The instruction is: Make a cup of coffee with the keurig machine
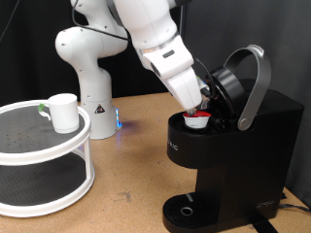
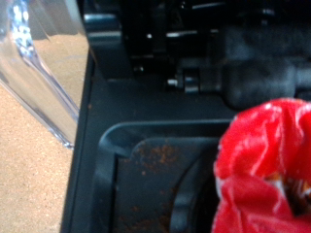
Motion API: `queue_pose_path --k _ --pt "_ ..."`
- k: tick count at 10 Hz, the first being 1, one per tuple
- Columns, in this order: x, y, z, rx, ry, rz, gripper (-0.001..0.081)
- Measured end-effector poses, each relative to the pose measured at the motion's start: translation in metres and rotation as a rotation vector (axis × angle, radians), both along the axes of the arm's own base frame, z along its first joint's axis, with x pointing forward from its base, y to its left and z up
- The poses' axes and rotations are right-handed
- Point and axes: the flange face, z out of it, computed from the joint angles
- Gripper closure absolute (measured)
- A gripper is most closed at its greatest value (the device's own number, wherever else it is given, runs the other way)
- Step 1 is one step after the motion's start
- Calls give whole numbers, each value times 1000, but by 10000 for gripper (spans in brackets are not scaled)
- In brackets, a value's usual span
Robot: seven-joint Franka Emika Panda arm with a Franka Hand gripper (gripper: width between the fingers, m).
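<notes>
Red-topped pod (image 1: pixel 198 119) sits in open keurig machine (image 1: pixel 233 155).

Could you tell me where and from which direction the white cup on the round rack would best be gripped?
The cup stands upright on the top tier of the white round rack, mouth up, handle visible on its left side. Probably best to come straight down and pinch its rim wall, one finger inside and one outside; above it looks free. The gripper is currently at the keurig machine, by the red-topped pod.
</notes>
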Motion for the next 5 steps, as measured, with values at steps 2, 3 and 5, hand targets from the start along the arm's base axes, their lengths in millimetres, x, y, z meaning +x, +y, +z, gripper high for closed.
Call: queue_pose_path --k 2,3,5 --pt "-1 -2 -5 -4 1 -10 1" --pt "-2 -3 -7 -5 2 -13 1" --pt "-1 -5 -9 -6 6 -16 1"
